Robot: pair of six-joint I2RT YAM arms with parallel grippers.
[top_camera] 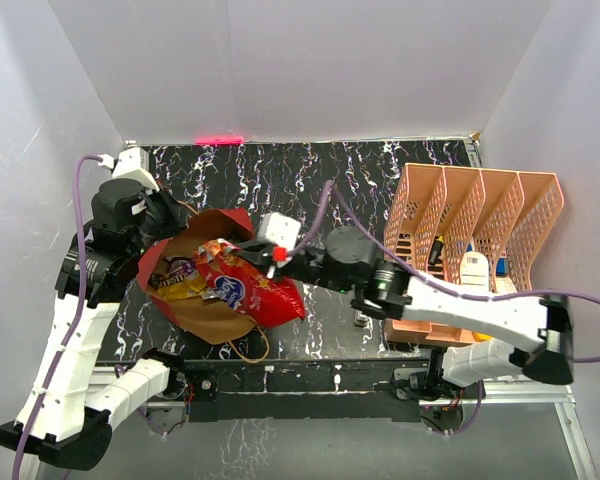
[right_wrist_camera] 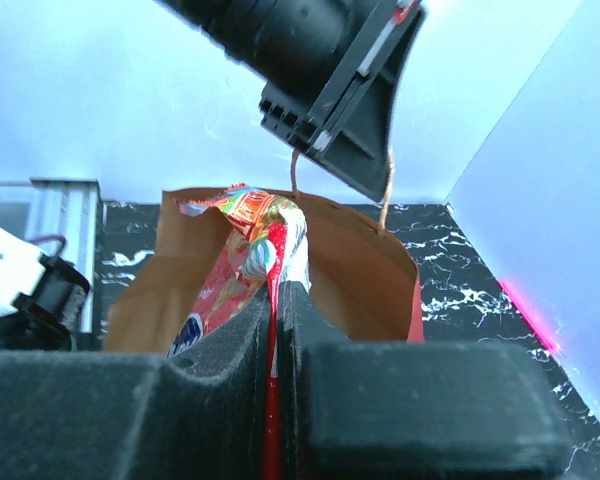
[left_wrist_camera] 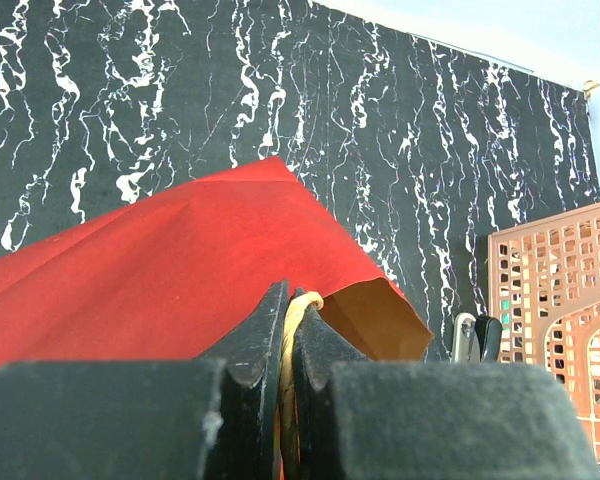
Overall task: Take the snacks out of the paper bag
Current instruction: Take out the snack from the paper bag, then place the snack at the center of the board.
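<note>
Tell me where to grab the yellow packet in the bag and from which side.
Probably its exposed crinkly edge, pinched from above through the open mouth. The yellow packet lies flat inside the paper bag, beside the red packet in the right claw. The left claw holds the handle cord up, so the mouth gapes.

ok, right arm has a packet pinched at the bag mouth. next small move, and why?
Probably draw the right gripper back toward its side, pulling the red packet clear of the paper bag. Its fingers are shut on the packet's edge, most of the packet lies over the bag's brown lining, and the left gripper pins the cord handle, holding the mouth open.
</note>
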